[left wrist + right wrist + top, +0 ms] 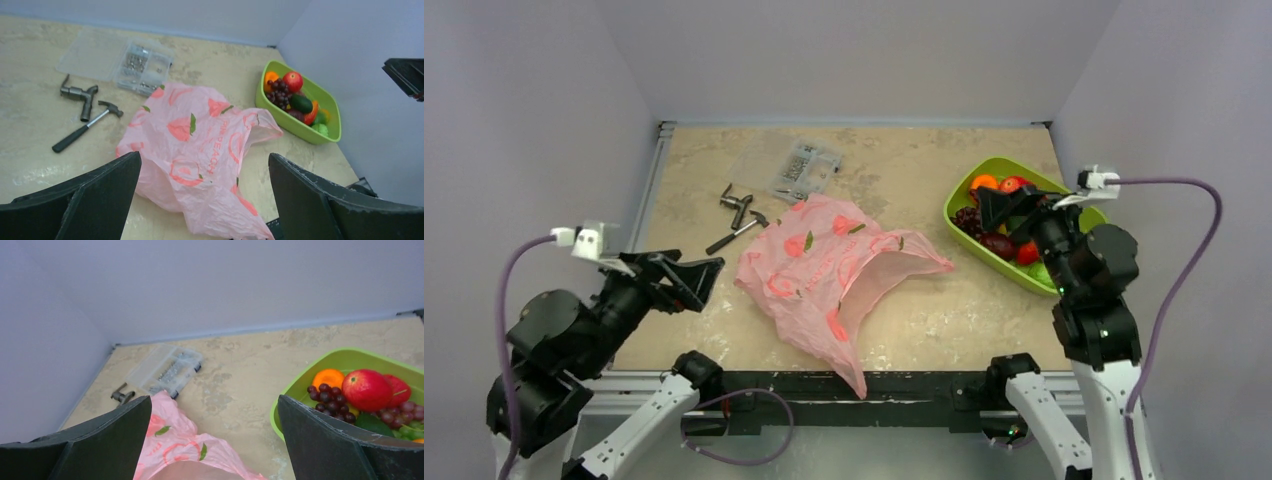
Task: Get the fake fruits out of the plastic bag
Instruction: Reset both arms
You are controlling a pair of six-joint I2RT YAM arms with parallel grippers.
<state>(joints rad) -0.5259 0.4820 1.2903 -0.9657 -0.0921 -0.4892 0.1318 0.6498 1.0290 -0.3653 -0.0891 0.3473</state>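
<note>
We see a beige tabletop (924, 320) with a mottled, stone-like finish. Plain pale grey-lilac walls (854, 50) close it in at the back and on both sides. A metal rail (656, 170) runs along its left edge, and a dark frame (894, 385) runs along the near edge.

The bag (829, 265) lies crumpled and mostly flat at the middle of the tabletop. One corner droops over the near edge onto the frame. We can make out no bulge in it, though we cannot see inside. The fruits (287, 95) sit heaped in a lime-green tray (290, 127) at the right, near the right wall and just beside the bag.

At the back left a clear box (804, 168) of screws rests just behind the bag. A hammer (736, 235) and a metal fitting (737, 202) lie to its left.

The left jaws are spread wide and hold nothing. They hang over the tabletop's left edge, beside the bag but not touching it. The right jaws are likewise spread and empty, and they hover over the tray.
</note>
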